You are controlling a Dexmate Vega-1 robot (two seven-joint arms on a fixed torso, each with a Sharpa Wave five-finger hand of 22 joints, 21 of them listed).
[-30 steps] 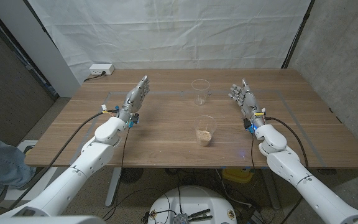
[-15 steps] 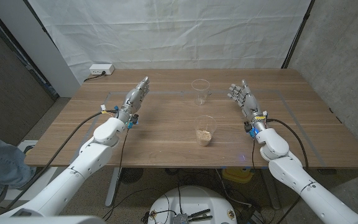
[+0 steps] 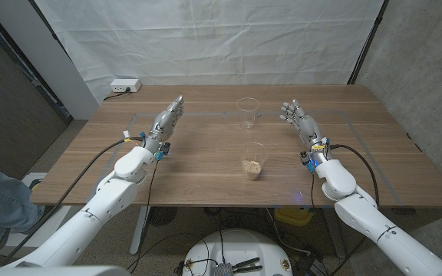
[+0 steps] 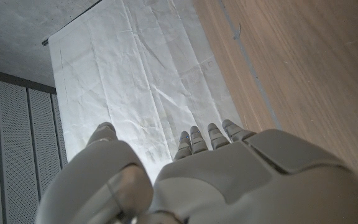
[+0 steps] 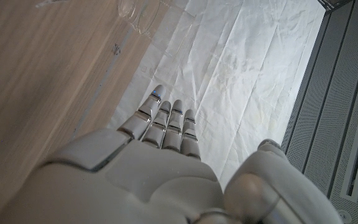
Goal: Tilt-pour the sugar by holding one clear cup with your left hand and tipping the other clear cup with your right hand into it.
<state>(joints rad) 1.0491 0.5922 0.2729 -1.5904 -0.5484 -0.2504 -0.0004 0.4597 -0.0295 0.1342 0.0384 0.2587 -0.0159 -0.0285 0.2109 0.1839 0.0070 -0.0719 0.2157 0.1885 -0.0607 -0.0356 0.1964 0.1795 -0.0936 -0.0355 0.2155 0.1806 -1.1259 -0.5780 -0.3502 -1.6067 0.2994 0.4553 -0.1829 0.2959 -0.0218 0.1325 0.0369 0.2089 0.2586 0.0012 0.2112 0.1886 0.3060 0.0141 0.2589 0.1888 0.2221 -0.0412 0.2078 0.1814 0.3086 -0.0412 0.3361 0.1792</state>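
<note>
Nothing is gripped yet: both the left robot hand [image 3: 167, 120] and right robot hand [image 3: 298, 119] hover spread, cups between them, so reaching comes next.

Two clear cups stand on the tabletop [image 3: 206, 165]: one empty cup [image 3: 247, 113] and one cup with sugar [image 3: 253, 160]. Two robot hands show, the left hand [image 3: 167, 120] and the right hand [image 3: 297, 118]. One white power strip [image 3: 125, 85] sits at the far corner.

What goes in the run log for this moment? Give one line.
left hand: open, apart from cups | right hand: open, apart from cups | far cup: empty | near cup: holds sugar | pour: not begun
</note>
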